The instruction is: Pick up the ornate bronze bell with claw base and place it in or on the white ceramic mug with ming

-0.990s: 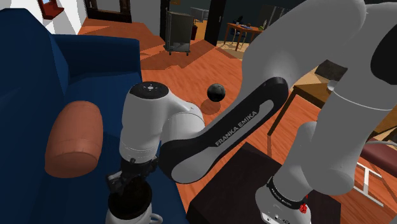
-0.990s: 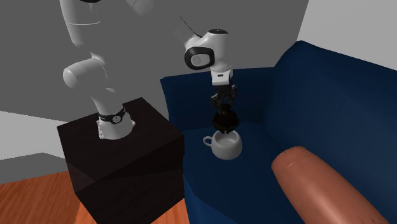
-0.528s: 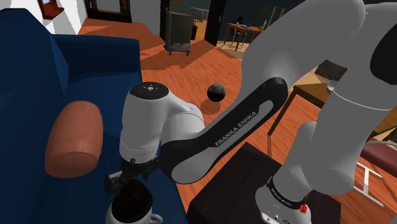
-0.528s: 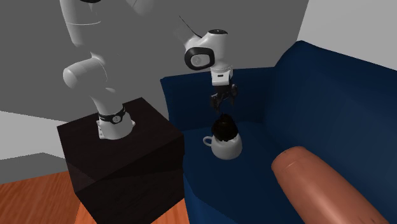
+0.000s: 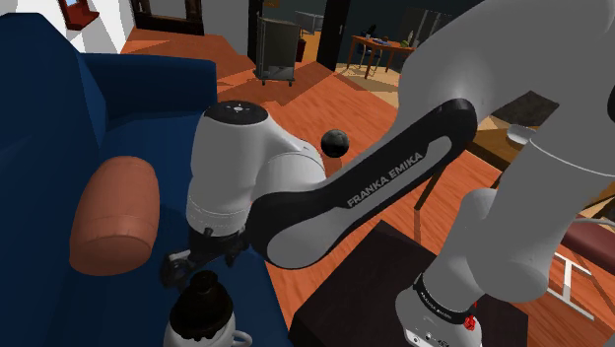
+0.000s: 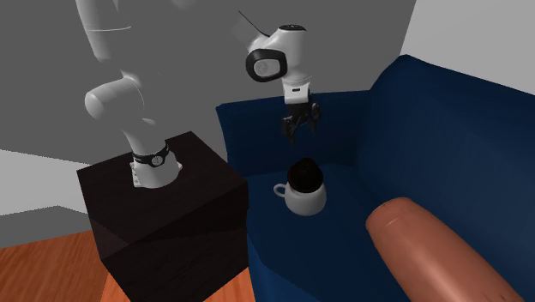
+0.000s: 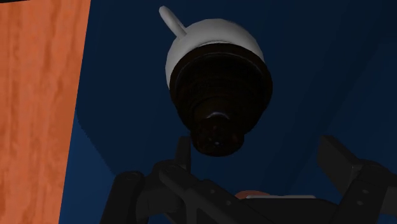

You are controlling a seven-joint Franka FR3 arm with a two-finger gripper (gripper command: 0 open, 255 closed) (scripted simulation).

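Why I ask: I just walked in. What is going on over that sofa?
The dark bell sits in the white mug, which stands on the blue sofa. The white arm holds its end effector open above the bell, touching nothing. The placing looks done.

The white arm (image 5: 394, 182) folds at the elbow, wrist upright. Its black tool (image 6: 301, 130) points straight down, fingers spread apart, gripping nothing.
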